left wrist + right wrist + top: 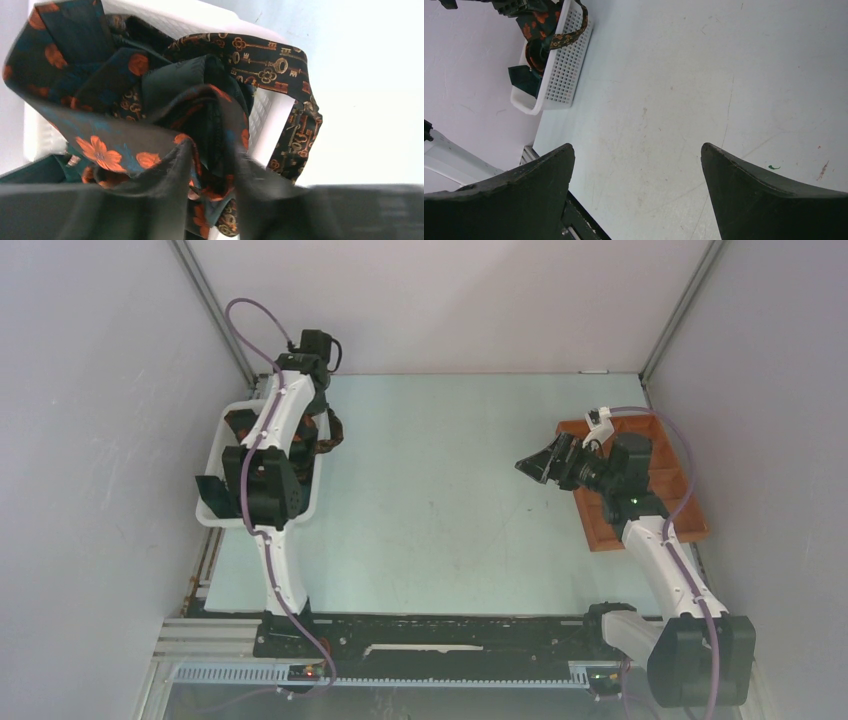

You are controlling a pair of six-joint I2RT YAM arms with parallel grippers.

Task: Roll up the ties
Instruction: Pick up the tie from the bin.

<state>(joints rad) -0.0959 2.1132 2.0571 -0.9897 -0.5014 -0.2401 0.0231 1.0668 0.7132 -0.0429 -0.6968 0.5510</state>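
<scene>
**Ties bunched in the white bin, left jaws pinching a fold**

Ties (150, 115) lay heaped in a tangle inside the white bin (265, 115) at the table's (450, 500) left side. One with a gold key pattern (295, 125) looped out over the bin's rim. We saw the left gripper (214, 155) reaching into the heap, its jaws mostly closed on a fold of the dark tie with orange flowers. The right gripper (636, 147) hovered well apart above the table, near the brown tray (600, 530), its jaws spread wide and holding nothing.
</scene>
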